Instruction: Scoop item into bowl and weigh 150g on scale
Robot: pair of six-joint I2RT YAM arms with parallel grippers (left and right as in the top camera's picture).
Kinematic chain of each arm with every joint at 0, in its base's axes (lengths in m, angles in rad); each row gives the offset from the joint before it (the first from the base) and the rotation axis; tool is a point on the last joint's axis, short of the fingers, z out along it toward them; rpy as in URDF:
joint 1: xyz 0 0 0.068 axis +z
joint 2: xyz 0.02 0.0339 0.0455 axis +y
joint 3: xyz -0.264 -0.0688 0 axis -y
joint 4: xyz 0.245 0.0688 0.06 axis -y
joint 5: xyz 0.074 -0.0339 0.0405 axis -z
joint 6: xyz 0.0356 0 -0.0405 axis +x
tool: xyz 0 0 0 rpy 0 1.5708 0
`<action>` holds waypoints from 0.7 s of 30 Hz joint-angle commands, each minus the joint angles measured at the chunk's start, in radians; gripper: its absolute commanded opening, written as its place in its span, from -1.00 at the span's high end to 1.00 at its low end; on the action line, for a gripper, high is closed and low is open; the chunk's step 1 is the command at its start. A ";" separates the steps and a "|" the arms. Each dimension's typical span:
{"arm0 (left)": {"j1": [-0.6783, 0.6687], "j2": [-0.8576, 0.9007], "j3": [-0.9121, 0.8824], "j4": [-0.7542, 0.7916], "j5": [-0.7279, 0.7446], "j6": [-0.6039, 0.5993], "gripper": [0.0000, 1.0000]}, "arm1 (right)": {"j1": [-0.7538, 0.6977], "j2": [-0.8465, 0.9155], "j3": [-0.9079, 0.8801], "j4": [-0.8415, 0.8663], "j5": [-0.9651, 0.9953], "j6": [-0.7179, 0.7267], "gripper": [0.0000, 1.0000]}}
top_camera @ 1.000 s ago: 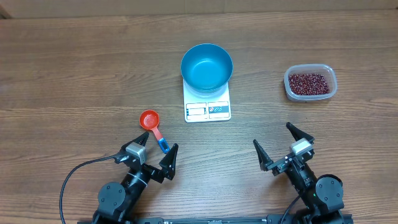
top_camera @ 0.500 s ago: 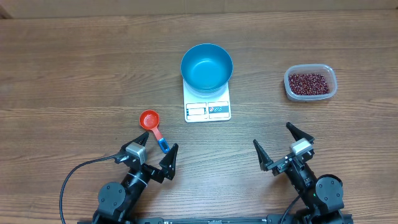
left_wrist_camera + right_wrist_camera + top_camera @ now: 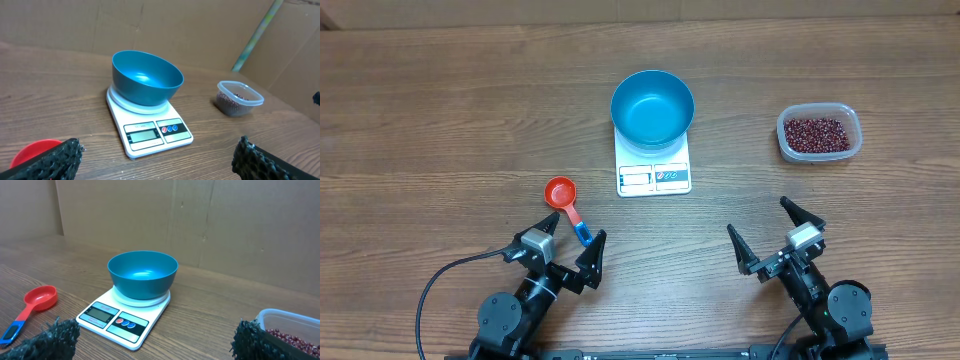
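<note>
An empty blue bowl stands on the white scale at the table's middle. Dark red-brown beans fill a clear plastic tub at the right. A red measuring scoop with a blue handle tip lies left of the scale. My left gripper hovers open near the front edge, just in front of the scoop's handle. Near the front right, my right gripper is open and holds nothing.
Brown cardboard walls stand behind the wooden table. A black cable loops from the left arm's base at the front edge.
</note>
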 commanded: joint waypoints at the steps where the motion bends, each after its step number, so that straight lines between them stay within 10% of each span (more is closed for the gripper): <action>1: -0.007 0.000 -0.008 0.003 -0.001 -0.043 -0.99 | 0.000 -0.012 -0.011 0.004 0.010 -0.001 -1.00; 21: -0.007 0.336 0.406 -0.299 -0.050 -0.045 -1.00 | 0.000 -0.012 -0.011 0.004 0.010 -0.001 -1.00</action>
